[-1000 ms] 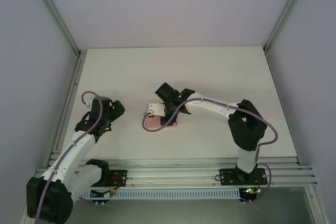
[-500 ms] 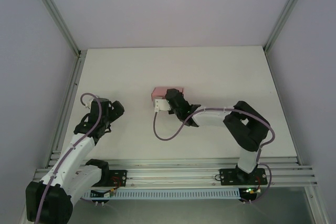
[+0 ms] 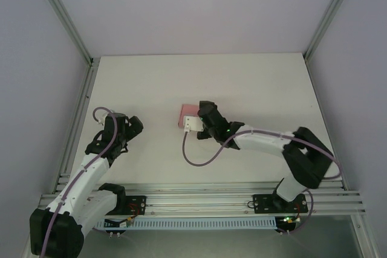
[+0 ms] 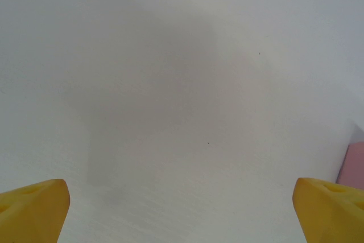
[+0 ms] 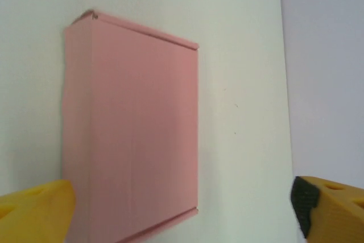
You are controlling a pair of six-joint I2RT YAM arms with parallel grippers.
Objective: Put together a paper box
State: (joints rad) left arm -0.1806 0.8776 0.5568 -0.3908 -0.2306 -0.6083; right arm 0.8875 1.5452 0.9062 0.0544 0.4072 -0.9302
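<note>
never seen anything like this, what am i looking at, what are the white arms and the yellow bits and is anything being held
These are two robot arms bolted at the near edge of a white table. The wide picture comes from a fixed camera above and behind them, so their bases sit at the bottom. Each arm ends in a two-finger hand. The other two pictures come from small cameras on the wrists, looking out past the fingers. The yellow shapes in the bottom corners are the fingertips.

The left hand is open over bare table and holds nothing. The right hand is open too, its fingers spread wide on either side of a pink paper box. The box lies flat on the table near the middle and looks folded shut. Nothing grips it.
</note>
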